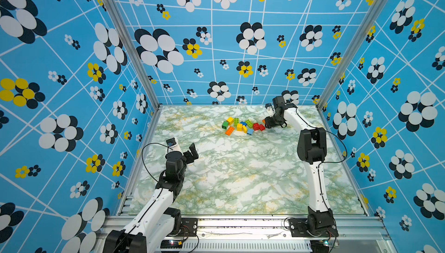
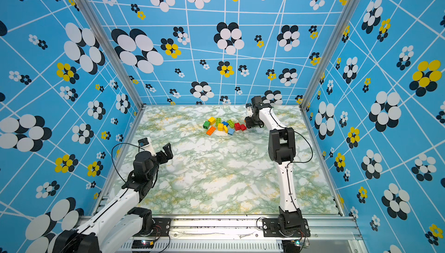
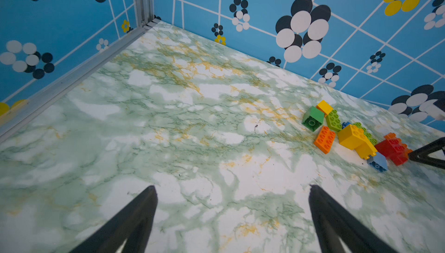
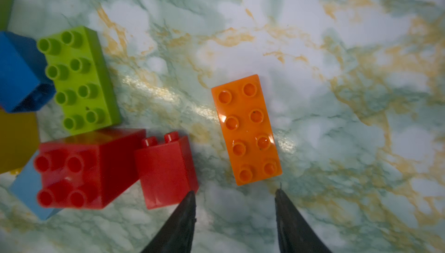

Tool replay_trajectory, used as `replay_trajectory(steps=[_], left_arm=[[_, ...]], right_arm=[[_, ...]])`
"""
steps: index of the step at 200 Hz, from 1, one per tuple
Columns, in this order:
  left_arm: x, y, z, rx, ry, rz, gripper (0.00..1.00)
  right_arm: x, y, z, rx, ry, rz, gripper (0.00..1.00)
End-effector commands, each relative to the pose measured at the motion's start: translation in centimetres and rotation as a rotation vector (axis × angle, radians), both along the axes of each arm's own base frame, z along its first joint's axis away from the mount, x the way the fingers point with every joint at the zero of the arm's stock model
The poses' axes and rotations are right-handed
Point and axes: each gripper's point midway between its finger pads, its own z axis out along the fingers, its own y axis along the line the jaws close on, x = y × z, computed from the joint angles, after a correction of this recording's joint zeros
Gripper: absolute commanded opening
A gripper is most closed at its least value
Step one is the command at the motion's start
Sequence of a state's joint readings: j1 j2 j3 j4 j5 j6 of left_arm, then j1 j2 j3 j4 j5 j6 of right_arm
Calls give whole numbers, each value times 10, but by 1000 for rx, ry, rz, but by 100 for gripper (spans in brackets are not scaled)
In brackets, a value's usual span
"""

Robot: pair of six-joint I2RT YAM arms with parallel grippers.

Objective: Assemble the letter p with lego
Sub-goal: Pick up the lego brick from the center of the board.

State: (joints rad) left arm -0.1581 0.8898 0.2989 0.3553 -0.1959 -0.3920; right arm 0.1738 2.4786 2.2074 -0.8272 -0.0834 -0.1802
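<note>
A: Checking progress: the loose pile of chunky studded plastic lego bricks (image 1: 243, 125) sits unassembled near the far edge of the green-veined marble tabletop (image 1: 240, 179). No P started.

B: Tools?

A: Right gripper (image 4: 234, 195) is low by a flat oblong orange brick (image 4: 246, 129), jaws part-spread, holding nothing. Left gripper (image 3: 232, 190) gapes empty, well apart from the pile.

B: So everything remains.

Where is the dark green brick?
In both top views the dark green brick lies tipped over at the left end of the lego pile, beside a yellow brick and just behind the flat orange brick.
</note>
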Motion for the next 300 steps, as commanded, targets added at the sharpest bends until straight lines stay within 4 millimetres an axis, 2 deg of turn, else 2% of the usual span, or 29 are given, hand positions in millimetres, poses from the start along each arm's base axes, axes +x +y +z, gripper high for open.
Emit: replay_trajectory(steps=[1,59,104,157,184,210,231,258,300], left_arm=[[-3,11,4,30,-32,49,99],[-1,10,4,29,-33,45,99],[1,9,4,31,-29,42,99],[1,10,4,31,-29,48,99],[1,10,3,31,-25,50,99],[1,11,3,35,-25,54,99],[2,11,4,35,-25,54,99],[2,11,3,35,-23,54,99],[3,9,3,28,-19,44,99]], right_arm=[[-4,4,1,-27,33,29,52],[8,-5,-11,-118,46,39,48],[14,-7,-15,-147,30,67,55],[9,1,-30,-131,79,161,56],[4,8,-35,-104,98,192,50],[1,8,-38,-114,113,198,33],[2,6,-27,-110,101,166,27],[1,3,-3,-105,62,105,19],[-19,-3,40,-66,-25,8,15]])
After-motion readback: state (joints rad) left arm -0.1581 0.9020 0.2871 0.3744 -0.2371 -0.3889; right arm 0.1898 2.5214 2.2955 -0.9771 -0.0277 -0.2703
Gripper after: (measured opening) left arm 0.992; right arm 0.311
